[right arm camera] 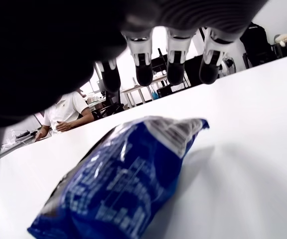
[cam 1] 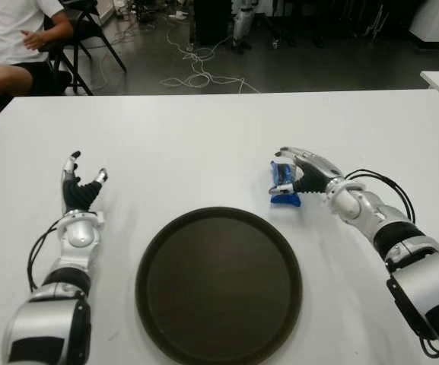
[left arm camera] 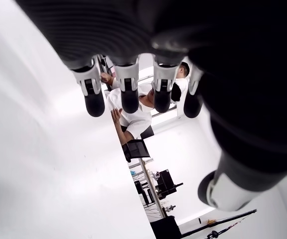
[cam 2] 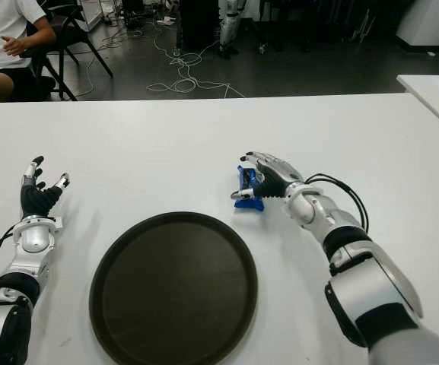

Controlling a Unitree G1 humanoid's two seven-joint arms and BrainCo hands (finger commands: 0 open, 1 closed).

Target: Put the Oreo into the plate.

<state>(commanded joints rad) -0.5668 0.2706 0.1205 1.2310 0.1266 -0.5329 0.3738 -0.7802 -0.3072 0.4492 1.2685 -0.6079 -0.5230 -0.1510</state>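
Silver-and-black arms, each ending in a many-fingered hand.

Each arm is cased in glossy silver shells broken by black bands at the joints, narrowing to a rounded silver wrist. The left hand (cam 1: 81, 186) has a black palm and silver fingers with black tips; the right hand (cam 1: 299, 175) is mostly silver over a dark palm. Thin black cables loop out beside both forearms (a larger bundle on the right). Up close, the fingers (right arm camera: 175, 56) show silver segments capped with black rubbery pads.
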